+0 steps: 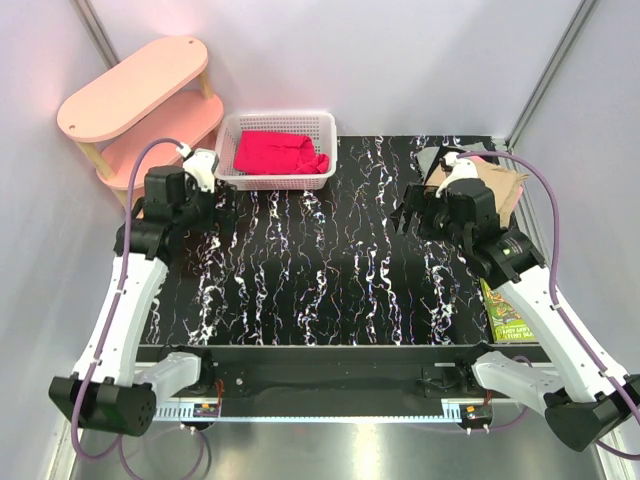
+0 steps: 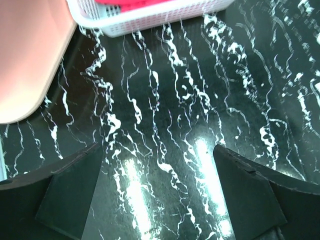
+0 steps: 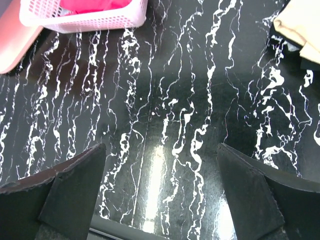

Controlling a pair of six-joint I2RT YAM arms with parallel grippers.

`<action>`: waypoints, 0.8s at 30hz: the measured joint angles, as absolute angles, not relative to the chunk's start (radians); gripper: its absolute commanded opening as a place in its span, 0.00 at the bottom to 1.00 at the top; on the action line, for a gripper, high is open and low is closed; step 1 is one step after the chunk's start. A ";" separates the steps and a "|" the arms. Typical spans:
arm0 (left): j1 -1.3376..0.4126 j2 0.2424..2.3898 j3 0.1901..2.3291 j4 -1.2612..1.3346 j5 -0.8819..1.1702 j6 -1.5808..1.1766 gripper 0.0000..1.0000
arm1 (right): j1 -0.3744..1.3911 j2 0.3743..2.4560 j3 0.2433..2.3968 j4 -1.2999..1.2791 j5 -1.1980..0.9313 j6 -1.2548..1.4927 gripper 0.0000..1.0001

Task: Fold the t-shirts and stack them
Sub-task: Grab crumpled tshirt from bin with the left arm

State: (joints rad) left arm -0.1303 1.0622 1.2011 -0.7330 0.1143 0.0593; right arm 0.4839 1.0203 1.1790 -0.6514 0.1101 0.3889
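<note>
A crimson-pink t-shirt (image 1: 278, 153) lies crumpled in the white mesh basket (image 1: 277, 181) at the back of the black marble table; it also shows in the left wrist view (image 2: 130, 2) and the right wrist view (image 3: 92, 5). Folded tan and grey shirts (image 1: 502, 184) are stacked at the back right, partly hidden by my right arm; the tan one shows in the right wrist view (image 3: 300, 25). My left gripper (image 1: 218, 213) is open and empty above the table left of the basket. My right gripper (image 1: 412, 215) is open and empty left of the stack.
A pink two-tier shelf (image 1: 135, 100) stands at the back left, close to my left arm. A green booklet (image 1: 507, 312) lies at the table's right edge. Grey walls close in on both sides.
</note>
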 measured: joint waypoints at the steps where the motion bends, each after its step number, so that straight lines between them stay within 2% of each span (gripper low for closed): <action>1: -0.130 1.077 1.201 -0.735 0.112 0.060 0.99 | 0.484 1.019 1.174 -0.651 0.107 0.389 1.00; 7: -0.131 1.247 1.274 -0.725 0.096 0.088 0.97 | 0.484 1.019 1.126 -0.652 0.086 0.390 1.00; 18: -0.153 2.023 2.102 -0.665 -0.012 0.144 0.99 | 0.484 1.120 1.118 -0.603 0.069 0.392 1.00; 24: -0.162 2.329 2.350 -0.661 -0.023 0.153 0.99 | 0.485 1.147 1.108 -0.561 0.042 0.393 1.00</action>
State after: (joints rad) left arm -0.1619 2.3291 2.3505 -0.6605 -0.0227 0.1528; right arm 0.4854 1.1465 1.1084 -0.5613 0.0422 0.3935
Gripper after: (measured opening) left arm 0.985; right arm 0.994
